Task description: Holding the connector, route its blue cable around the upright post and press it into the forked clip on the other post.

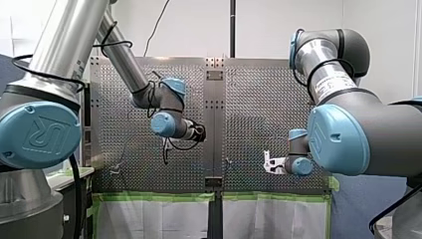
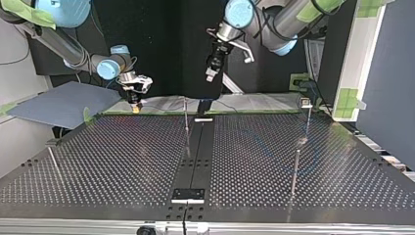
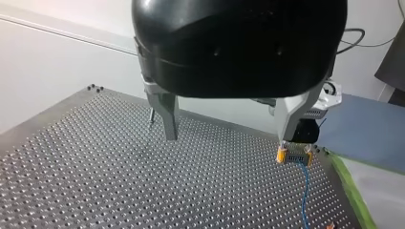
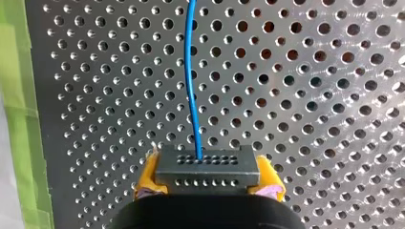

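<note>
My right gripper (image 2: 135, 102) is clamped on the connector (image 4: 207, 164), a yellow pad (image 4: 149, 174) pressing each end. It holds the connector low over the perforated table (image 4: 310, 95), near the green tape (image 4: 12, 95) along the table's edge. The blue cable (image 4: 190, 71) leaves the connector's face and runs ahead across the holes. My left gripper (image 3: 228, 138) hangs above the table, its fingers spread wide with nothing between them.

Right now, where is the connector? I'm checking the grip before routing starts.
The connector sits clamped between my right gripper's yellow pads, low over the table near its green-taped edge, at the top view's far left.
</note>
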